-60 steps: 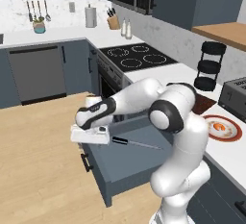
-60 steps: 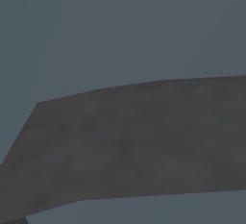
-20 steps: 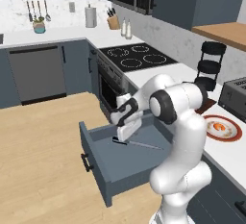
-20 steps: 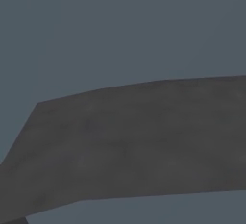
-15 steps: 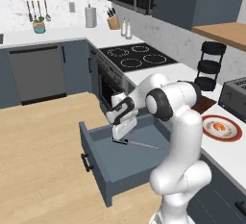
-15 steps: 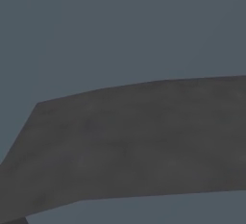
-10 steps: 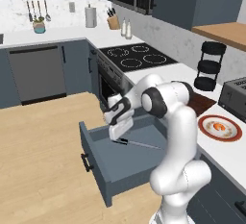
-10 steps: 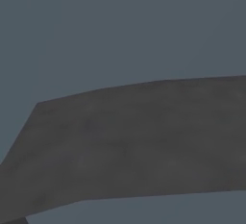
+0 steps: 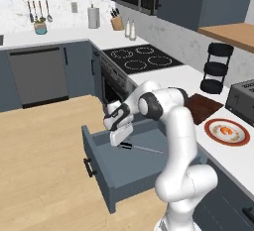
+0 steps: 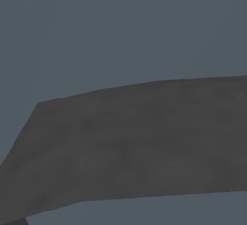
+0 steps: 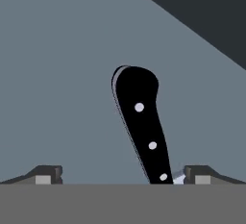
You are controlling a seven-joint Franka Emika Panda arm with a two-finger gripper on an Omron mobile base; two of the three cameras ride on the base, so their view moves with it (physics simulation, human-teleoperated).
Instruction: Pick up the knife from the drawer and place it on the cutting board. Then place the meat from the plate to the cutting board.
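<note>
Two fingertips [image 11: 45, 175] spread, pincer [image 9: 119, 138] empty above knife [image 11: 140, 122] in drawer [image 9: 124, 170]; blade cut off at frame bottom.

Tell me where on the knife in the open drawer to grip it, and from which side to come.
Grip the knife by its black handle, coming straight down from above. It lies flat on the floor of the drawer, so only a top approach reaches it, and the handle is thicker than the thin blade. The open gripper already hangs over the handle, one fingertip on either side; it probably just needs lowering.
</note>
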